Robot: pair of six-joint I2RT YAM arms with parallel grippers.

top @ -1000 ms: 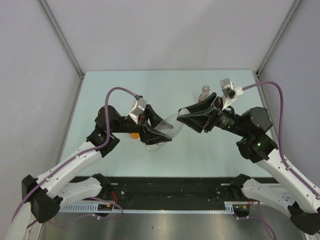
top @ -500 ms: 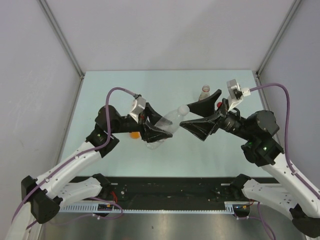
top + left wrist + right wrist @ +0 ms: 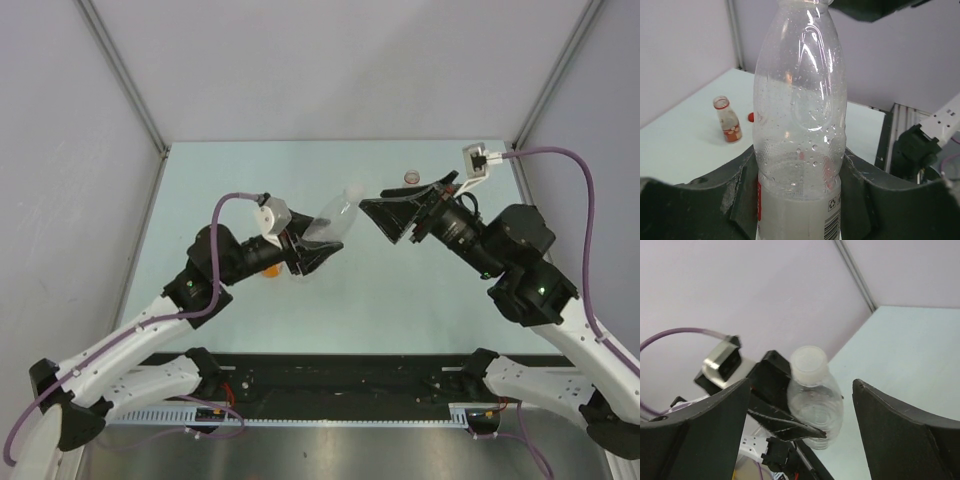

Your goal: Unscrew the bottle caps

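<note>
The left gripper is clamped on the lower body of a clear plastic bottle. It holds the bottle off the pale green table with the neck slanting toward the far right. Droplets bead the inside of the bottle's walls, and a white label with a red edge and a barcode wraps its foot. Its white round screw cap sits on the neck. The right gripper hangs near the cap end, apart from it, jaws spread wide.

A second ago the right gripper was closed over the cap end. It has since let go and drawn back toward the far right, and the left arm has swung the bottle's neck further from the near edge.

Counted:
- Two grippers.
- Two bottles: the held one, and a small clear bottle with a reddish label band standing near the table's far edge.
- One small red round cap lying just beside that small bottle.
- One white cap.
- One small orange thing, half hidden by the left gripper; I cannot tell whether it is a cap or a bottle.
</note>
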